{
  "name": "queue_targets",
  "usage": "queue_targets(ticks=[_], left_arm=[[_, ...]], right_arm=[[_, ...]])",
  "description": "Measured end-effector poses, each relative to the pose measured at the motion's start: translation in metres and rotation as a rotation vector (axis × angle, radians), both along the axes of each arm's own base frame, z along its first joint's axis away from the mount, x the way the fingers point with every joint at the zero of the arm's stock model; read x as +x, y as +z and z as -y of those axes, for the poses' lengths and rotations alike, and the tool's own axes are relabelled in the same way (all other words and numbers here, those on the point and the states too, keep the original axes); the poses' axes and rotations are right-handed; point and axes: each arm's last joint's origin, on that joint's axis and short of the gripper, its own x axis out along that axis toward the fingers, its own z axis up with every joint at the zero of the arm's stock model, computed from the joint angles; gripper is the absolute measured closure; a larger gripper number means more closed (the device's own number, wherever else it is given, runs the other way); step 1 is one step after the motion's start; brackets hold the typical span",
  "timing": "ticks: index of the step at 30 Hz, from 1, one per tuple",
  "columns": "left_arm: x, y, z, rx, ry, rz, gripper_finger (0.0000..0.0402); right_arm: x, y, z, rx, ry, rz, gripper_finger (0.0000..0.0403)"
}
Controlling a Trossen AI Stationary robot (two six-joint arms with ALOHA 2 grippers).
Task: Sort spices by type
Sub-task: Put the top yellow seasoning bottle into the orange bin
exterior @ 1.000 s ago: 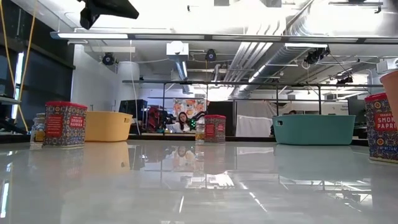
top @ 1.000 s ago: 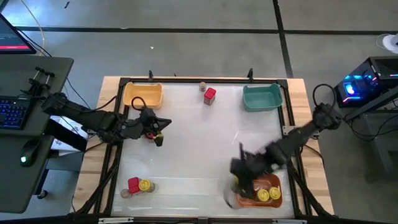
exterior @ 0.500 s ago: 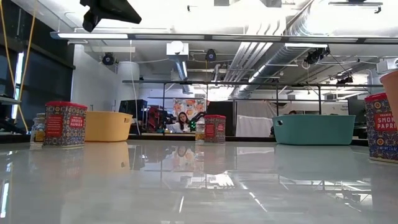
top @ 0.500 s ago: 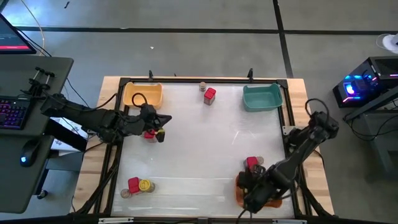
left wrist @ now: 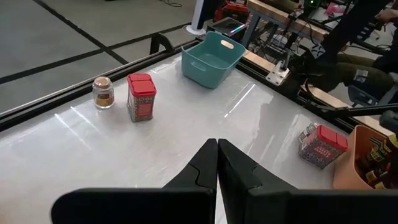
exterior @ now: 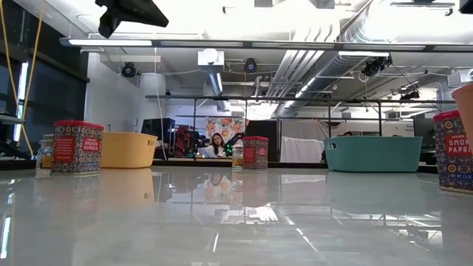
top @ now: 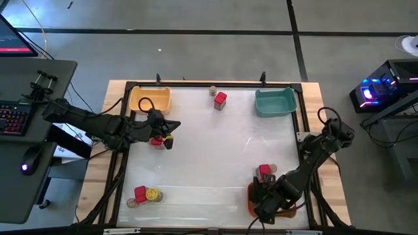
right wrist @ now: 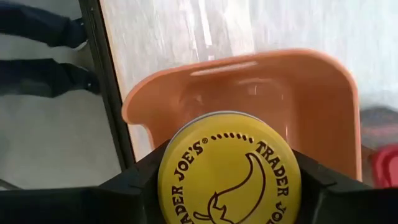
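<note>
From above, we are looking down on a white bench (top: 209, 143) where the left gripper (top: 166, 138) is hanging near the yellow bin (top: 150, 99), its jaws pressed shut on nothing. The right gripper (top: 266, 203) is reaching over the orange bin (top: 252, 207) at the near right corner. A red tin (top: 220, 100) and a brown jar (top: 213, 91) are standing together at the far edge, between the yellow bin and the teal bin (top: 275, 102). Another red tin (top: 264, 172) is sitting just beyond the orange bin, and a third tin (top: 140, 193) is waiting beside a yellow-lidded jar (top: 153, 194) at the near left.

At bench level, we are seeing a paprika tin (exterior: 77, 147) in front of the yellow bin (exterior: 128, 149), a tin (exterior: 255, 152) mid-distance, the teal bin (exterior: 373, 154), and a tin (exterior: 453, 151) cut by the right edge. A person is sitting in the room behind.

From the left wrist, the closed fingers (left wrist: 204, 169) are meeting above the bench, with the tin (left wrist: 141, 96), brown jar (left wrist: 102, 91) and teal bin (left wrist: 214, 59) beyond.

From the right wrist, the jaws are gripping a yellow-lidded jar (right wrist: 229, 169) on both sides, right over the orange bin (right wrist: 329, 106).
</note>
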Motion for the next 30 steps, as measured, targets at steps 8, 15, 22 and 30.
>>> queue_targets(ticks=[8,15,22,30], left_arm=[[0.0,0.0,0.001,-0.019,-0.032,-0.004,0.0401],[0.0,0.0,0.001,-0.036,-0.031,0.002,0.0401],[0.0,0.0,0.001,-0.036,-0.03,0.002,0.0401],[0.0,0.0,0.001,-0.036,-0.03,0.002,0.0401]], right_arm=[[-0.004,-0.025,0.001,0.011,0.007,0.001,0.0193],[-0.008,-0.03,0.0,-0.034,0.04,0.034,0.0193],[-0.009,-0.031,-0.001,-0.015,0.023,0.014,0.0127],[-0.009,-0.029,0.0,0.055,0.013,-0.051,0.0061]])
